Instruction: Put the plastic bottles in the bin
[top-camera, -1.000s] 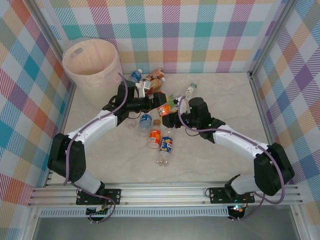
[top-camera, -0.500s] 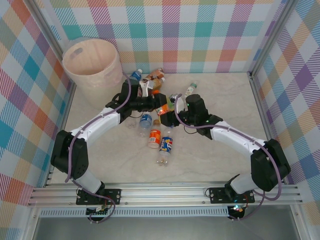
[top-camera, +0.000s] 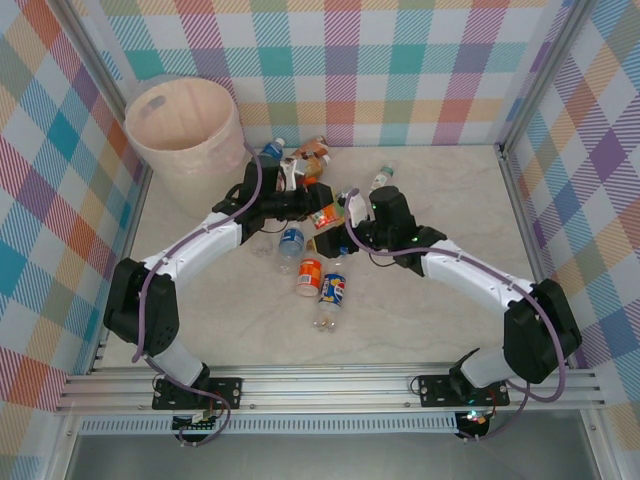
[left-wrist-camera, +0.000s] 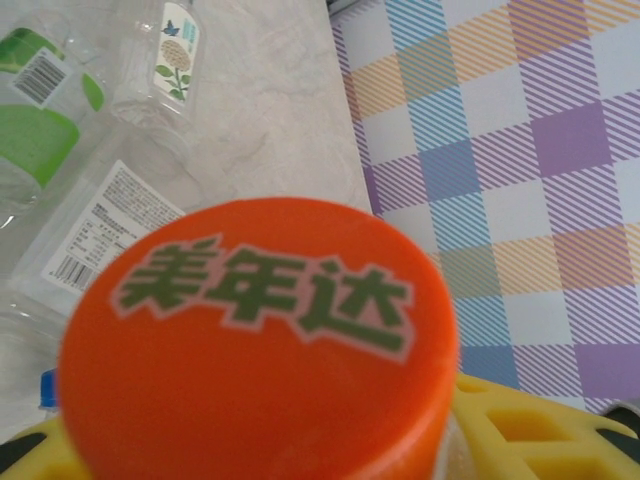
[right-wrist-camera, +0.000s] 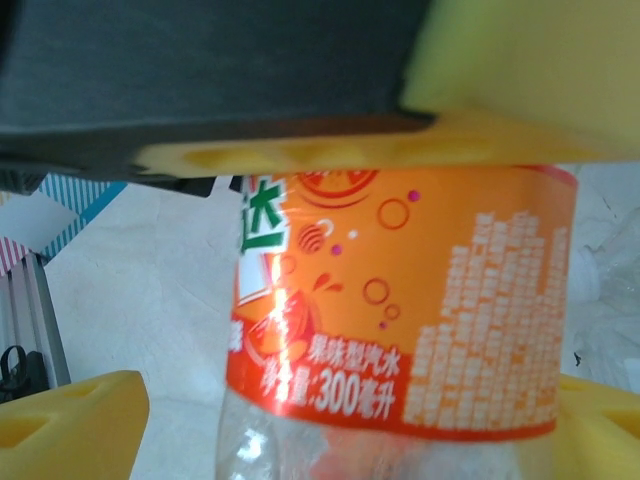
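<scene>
Now the left gripper (left-wrist-camera: 270, 445) is pinching a clear, orange-labelled plastic bottle (right-wrist-camera: 400, 300) under its green-lettered orange cap (left-wrist-camera: 260, 340); the right gripper (right-wrist-camera: 335, 425) jaws are sitting spread around it.

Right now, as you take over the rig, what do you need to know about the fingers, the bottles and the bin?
Left gripper: shut on the orange bottle, near its cap.
Right gripper: open, fingers either side of that bottle.
Bin: far left.
Done: grip taken; no bottle visible in the bin.
Left: bin this bottle, then the loose bottles lying mid-table.
</scene>
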